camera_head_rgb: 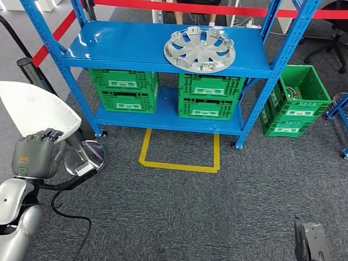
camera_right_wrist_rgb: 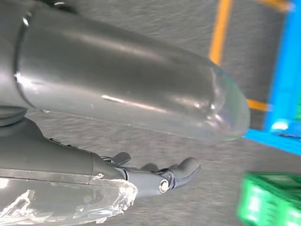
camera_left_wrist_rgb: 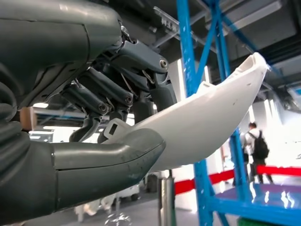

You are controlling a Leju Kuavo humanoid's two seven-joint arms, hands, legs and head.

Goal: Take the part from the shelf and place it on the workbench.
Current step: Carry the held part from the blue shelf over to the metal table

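Head view: left hand (camera_head_rgb: 36, 156) lower left, fingers clamped on white part (camera_head_rgb: 35, 106); right hand (camera_right_wrist_rgb: 117, 141) empty, fingers extended.

Workshop floor: blue steel shelving (camera_head_rgb: 164, 49), green parts crates (camera_head_rgb: 127, 89), barrier tape (camera_head_rgb: 213, 8).

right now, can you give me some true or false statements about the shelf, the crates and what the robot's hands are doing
1. The left hand holds a curved white plastic part. True.
2. A silver wheel cover lies on the floor. False: it lies on the top board of the blue metal shelf.
3. Green plastic crates sit on the shelf's lower board. True.
4. The right hand grips a green crate. False: it holds nothing.
5. A yellow tape outline marks the grey carpet before the shelf. True.
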